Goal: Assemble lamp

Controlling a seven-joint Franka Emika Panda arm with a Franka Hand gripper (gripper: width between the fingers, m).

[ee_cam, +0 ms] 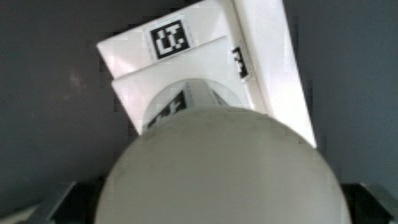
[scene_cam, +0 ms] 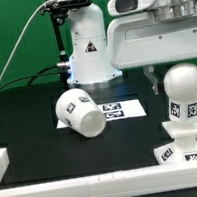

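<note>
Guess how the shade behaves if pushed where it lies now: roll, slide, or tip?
The shade lies on its side on the table, so a nudge would likely roll it; its taper suggests a curved path, not straight. It looks hollow and rigid, so probably light and stiff. The matte surface seems unlikely to be slippery.

The table under me is matte black, edged along its near side by a low white rail. The shade lies tipped on its side partly on the flat marker board. The tagged base sits toward the exterior view's right, well apart from the shade — my own pedestal stands at the back.
</note>
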